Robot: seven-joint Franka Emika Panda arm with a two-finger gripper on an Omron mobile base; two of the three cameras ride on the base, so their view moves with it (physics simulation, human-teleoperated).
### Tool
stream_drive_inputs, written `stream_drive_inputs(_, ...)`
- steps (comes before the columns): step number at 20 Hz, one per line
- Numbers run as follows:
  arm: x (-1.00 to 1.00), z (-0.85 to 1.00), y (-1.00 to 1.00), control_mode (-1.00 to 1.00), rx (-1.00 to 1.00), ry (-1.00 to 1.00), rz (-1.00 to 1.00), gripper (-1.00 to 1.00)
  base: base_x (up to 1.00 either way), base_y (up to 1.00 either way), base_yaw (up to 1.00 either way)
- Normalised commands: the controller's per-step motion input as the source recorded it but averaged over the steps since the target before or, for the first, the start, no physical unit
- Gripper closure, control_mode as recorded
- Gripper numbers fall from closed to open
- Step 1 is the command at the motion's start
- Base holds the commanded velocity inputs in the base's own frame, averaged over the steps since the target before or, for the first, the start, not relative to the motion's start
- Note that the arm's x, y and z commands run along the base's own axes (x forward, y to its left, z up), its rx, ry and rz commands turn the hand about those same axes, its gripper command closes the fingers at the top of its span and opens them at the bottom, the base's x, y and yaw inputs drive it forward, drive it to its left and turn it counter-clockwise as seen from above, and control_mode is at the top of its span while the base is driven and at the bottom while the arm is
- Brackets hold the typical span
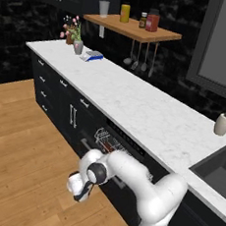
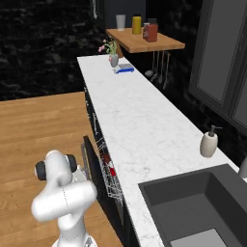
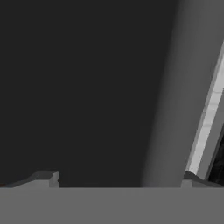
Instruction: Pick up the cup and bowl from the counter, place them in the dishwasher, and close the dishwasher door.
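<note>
The dishwasher (image 1: 112,145) sits under the counter (image 1: 135,107), partly open, with its white wire rack (image 2: 109,173) showing in the gap. In the right base view a small red thing lies in the rack, most likely the cup (image 2: 112,171); what else the rack carries is too small and too hidden to tell. The dishwasher door (image 2: 92,166) stands tilted, nearly upright, just in front of the rack. On the counter's far end are a vase of flowers (image 1: 77,41) and a flat blue-and-white item (image 1: 92,56); on the wooden shelf (image 1: 133,28) above stand a grey-white tumbler (image 1: 103,8), a yellow can (image 1: 125,13) and a red jar (image 1: 152,21). A soap bottle (image 1: 223,122) stands beside the dark sink (image 2: 202,207). The gripper (image 1: 81,193) hangs low before the door, over the wooden floor (image 1: 18,144); in the hand view its tips stand wide apart with nothing between them, facing a dark flat surface close ahead, though whether they touch it cannot be told.
</note>
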Motion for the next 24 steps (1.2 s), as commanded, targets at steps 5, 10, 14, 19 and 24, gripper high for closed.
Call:
stream_drive_inputs(5,0.18,0.13,-1.00,-1.00,0.00,-0.04,0.00,-1.00,0.00,0.00,0.00)
stream_drive_inputs(10,0.14,0.00,-1.00,-1.00,0.00,-0.10,0.00,-1.00,0.00,0.00,0.00)
stream_drive_inputs(14,0.13,0.00,-1.00,-1.00,0.00,-0.18,0.00,-1.00,0.00,0.00,0.00)
stream_drive_inputs(19,0.17,0.00,-1.00,-1.00,0.00,-0.24,0.02,-1.00,0.00,0.00,0.00)
stream_drive_inputs(24,0.12,0.00,-1.00,-1.00,0.00,-0.27,0.04,-1.00,0.00,0.00,0.00)
